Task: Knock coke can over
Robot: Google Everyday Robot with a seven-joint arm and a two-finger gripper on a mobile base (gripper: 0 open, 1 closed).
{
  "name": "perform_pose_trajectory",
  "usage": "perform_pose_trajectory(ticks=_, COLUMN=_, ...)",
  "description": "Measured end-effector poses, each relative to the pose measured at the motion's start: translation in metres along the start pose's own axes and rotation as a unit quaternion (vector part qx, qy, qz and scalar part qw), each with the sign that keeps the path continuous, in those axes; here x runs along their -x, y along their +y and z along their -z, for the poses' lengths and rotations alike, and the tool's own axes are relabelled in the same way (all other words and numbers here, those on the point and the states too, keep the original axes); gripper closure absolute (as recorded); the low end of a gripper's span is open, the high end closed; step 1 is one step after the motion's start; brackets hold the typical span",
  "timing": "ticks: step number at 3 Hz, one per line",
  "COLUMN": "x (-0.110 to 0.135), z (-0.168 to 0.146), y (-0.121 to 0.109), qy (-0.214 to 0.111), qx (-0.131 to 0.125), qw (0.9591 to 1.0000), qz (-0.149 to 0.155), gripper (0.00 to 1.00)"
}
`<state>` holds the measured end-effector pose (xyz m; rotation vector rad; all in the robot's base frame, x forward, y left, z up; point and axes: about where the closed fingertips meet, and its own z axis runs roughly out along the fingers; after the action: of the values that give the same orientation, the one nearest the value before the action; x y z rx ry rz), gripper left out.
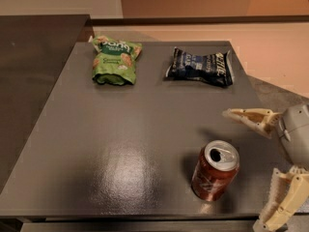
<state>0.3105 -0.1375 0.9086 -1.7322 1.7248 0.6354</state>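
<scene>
The red coke can stands upright near the front edge of the dark grey table, its silver top and opening showing. My gripper is at the right edge of the view, just to the right of the can. It is open, with one cream finger stretched behind the can and the other finger low at the table's front right corner. Neither finger touches the can.
A green snack bag lies at the back left of the table and a dark blue snack bag at the back right. The table's front edge runs just below the can. A darker counter lies on the left.
</scene>
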Motion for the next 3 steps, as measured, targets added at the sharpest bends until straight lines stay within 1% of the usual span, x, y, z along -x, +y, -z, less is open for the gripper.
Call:
perform_pose_trajectory(ticks=1, x=0.004, z=-0.012, y=0.004, qy=-0.012, qx=0.01, qw=0.9999, qz=0.001, gripper=0.0)
perform_pose_trajectory(ticks=2, x=0.009, z=-0.02, y=0.006, qy=-0.019, qx=0.018, qw=0.9997, qz=0.003, gripper=0.03)
perform_pose_trajectory(ticks=3, x=0.014, z=-0.025, y=0.008, qy=-0.024, qx=0.023, qw=0.9994, qz=0.004, gripper=0.22)
